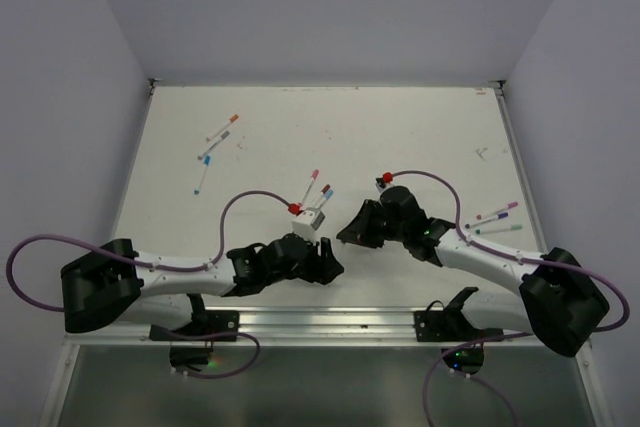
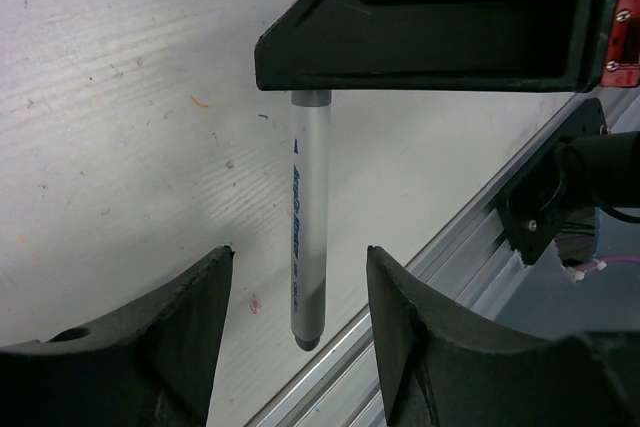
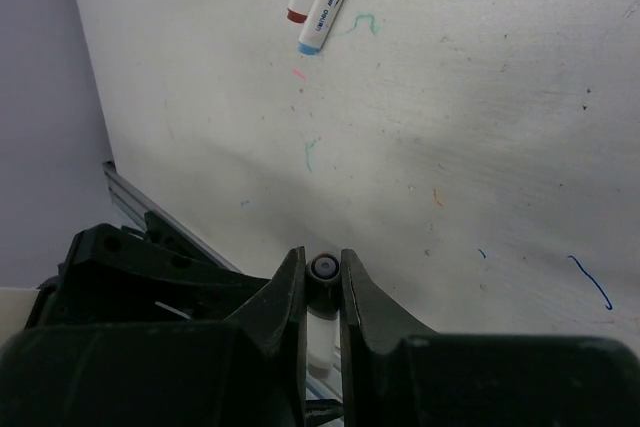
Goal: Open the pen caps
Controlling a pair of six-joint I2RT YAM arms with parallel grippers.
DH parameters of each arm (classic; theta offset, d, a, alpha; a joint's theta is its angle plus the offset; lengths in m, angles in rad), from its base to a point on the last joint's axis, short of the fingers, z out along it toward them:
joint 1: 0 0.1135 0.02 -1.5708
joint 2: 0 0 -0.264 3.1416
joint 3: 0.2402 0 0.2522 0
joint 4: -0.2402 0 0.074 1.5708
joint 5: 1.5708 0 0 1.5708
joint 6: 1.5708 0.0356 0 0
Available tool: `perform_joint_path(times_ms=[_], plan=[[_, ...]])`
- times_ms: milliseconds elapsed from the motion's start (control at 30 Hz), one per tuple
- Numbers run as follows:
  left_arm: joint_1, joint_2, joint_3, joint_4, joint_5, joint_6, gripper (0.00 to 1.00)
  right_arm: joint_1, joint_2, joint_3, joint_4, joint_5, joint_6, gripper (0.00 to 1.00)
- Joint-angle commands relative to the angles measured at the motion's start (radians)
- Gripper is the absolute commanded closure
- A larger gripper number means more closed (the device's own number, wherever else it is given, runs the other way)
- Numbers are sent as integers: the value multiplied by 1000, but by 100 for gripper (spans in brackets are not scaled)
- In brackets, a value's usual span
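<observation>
Two arms meet over one pen (image 2: 308,217) near the front rail of the white table (image 1: 400,127), with the uncapping step in hand but not visibly finished. The right gripper (image 3: 322,261) is pinched tight on the pen's grey end (image 2: 311,99), which its own wrist camera sees end-on as a small round tip between the two fingers. The left gripper (image 2: 300,267) stands with its jaws apart on either side of the white barrel, touching nothing. The barrel hangs between them down to a dark rounded lower end (image 2: 305,342). The frames do not show whether the grey end in the right grip is the cap or the tail plug, and no loose cap can be seen on the table. By this reading the pen is held at one end only, and no pull is possible until the other arm takes hold. The next move calls for the left jaws to close squarely on the barrel. The two arms would then draw apart straight along the pen's length, since a sideways tug could twist it out of the narrow right-hand pinch. The other pens lie well apart from the pair: a cluster at far left (image 1: 215,142), three just beyond the grippers (image 1: 320,187), and several at right (image 1: 497,217).
</observation>
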Motion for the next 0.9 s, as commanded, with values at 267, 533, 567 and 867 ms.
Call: perform_joint_path(times_ms=[267, 533, 567, 867], plan=[[14, 57, -4, 237, 141, 24, 100, 17, -40, -18, 116, -30, 9, 100], [25, 70, -189, 795, 472, -128, 100, 11, -20, 75, 200, -39, -95, 100], [25, 69, -209, 899, 493, -148, 100, 11, -11, 92, 206, -42, -98, 100], [23, -8, -396, 1164, 507, -256, 100, -13, 59, 115, 338, -114, -55, 100]])
